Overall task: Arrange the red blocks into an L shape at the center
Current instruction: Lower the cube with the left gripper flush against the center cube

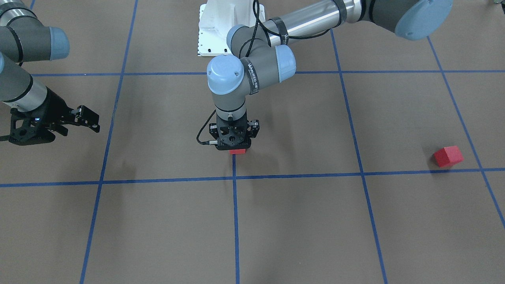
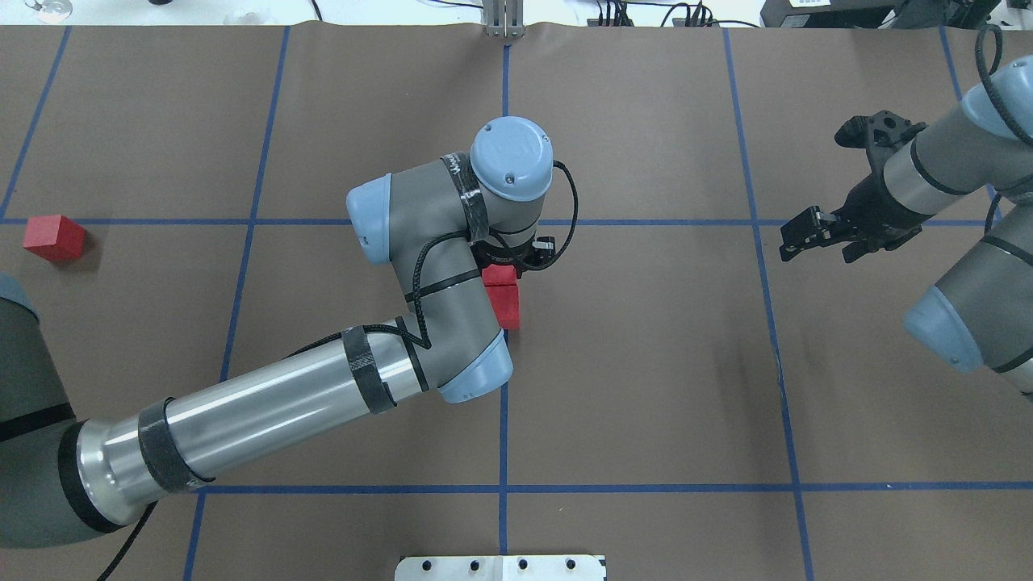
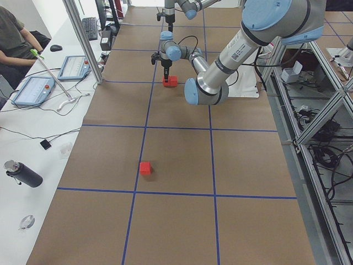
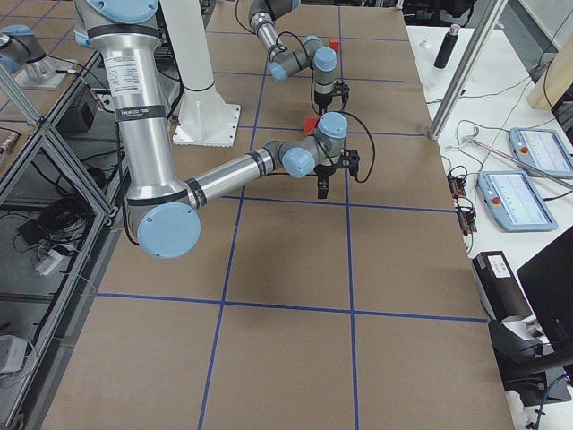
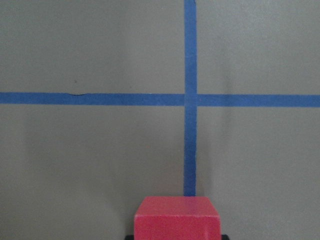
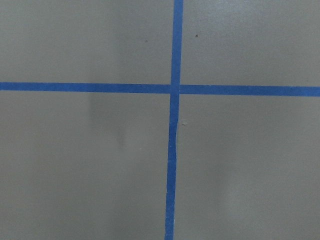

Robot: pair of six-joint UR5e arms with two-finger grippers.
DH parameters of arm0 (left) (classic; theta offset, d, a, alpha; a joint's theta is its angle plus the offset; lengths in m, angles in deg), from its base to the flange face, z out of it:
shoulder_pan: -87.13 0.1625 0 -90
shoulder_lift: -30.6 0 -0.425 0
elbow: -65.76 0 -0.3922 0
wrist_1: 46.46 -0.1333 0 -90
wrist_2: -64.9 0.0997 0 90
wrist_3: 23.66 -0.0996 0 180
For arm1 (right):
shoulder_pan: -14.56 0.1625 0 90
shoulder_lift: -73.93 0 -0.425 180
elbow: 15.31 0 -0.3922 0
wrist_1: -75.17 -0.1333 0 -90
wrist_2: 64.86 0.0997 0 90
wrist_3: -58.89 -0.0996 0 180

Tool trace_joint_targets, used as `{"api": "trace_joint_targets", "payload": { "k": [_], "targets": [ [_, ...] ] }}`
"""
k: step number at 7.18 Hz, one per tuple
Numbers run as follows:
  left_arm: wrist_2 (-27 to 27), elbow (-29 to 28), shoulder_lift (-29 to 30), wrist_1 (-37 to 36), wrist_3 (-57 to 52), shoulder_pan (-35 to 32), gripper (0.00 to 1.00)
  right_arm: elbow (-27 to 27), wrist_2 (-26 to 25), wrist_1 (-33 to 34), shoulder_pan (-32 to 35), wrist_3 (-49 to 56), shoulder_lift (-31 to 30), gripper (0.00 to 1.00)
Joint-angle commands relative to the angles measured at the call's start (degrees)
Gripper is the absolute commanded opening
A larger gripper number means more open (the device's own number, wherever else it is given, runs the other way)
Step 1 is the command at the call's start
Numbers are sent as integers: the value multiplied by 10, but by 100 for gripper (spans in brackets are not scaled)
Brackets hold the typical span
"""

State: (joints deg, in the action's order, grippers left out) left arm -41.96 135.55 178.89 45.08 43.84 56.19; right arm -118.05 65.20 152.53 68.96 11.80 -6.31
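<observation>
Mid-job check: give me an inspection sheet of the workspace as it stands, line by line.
Surface: brown surface with a blue tape grid, lying flat.
Job's things: two red blocks side by side at the center; third red block far off on the robot's left.
Clutter: nothing seen on the surface.
Grippers: left gripper points down over the center blocks, and its jaws are hidden; right gripper open, empty, off to the side.
Cables: black cable loops at the left wrist, clear of the blocks.
Surroundings: side table with tablets, a bottle, and a seated person.
</observation>
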Motion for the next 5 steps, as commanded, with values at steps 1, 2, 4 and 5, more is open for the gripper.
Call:
{"api": "trace_joint_targets", "payload": {
  "k": [1, 2, 4, 5],
  "targets": [
    [0, 0, 0, 1, 0, 0, 26, 0, 0, 0, 0, 1, 0, 100],
    [0, 0, 0, 1, -1, 1, 37, 0, 0, 0, 0, 1, 0, 100],
    [0, 0, 0, 6, -1, 1, 57, 1, -1, 0, 0, 1, 0, 100],
    [0, 0, 0, 7, -1, 1, 63, 1, 0, 0, 0, 1, 0, 100]
  ]
}}
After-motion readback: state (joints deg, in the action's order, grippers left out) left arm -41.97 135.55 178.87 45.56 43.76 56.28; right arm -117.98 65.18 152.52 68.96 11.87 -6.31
